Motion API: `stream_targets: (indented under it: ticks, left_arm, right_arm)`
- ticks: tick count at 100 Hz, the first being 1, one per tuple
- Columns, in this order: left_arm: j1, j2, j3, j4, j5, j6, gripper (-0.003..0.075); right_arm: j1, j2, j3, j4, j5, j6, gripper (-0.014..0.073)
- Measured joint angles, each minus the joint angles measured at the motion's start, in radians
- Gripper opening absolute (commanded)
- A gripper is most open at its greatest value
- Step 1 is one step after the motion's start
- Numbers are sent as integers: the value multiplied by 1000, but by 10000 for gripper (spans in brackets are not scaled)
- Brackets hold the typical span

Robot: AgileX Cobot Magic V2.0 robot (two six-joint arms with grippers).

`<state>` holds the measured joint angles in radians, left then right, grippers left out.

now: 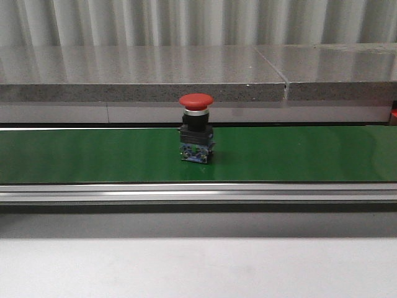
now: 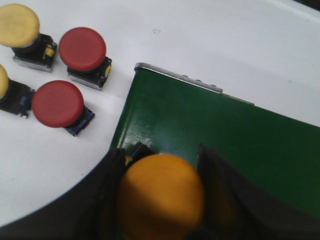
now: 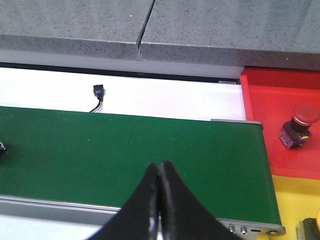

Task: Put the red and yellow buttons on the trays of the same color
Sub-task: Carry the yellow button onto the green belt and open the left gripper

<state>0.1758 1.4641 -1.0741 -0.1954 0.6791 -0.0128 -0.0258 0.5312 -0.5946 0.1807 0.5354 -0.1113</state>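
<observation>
the left gripper (image 2: 162, 192) jaws are clamping a yellow mushroom-head button (image 2: 161, 195) low in the frame over the green conveyor belt (image 2: 240, 135) end, the right gripper (image 3: 159, 200) jaws are closing on nothing, and a tilted release could be toppling it.

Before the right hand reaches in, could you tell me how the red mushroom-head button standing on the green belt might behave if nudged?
The red mushroom-head button looks top-heavy, with a wide cap over a narrow base, so it may tip. Its rigid body probably won't deform.
</observation>
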Motion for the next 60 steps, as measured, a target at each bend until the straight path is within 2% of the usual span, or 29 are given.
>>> stream_targets:
  ticks: [60]
  left_arm:
    - [-27, 40, 0, -11, 9, 20, 14]
  right_arm:
    - [0, 0, 0, 0, 0, 0, -68]
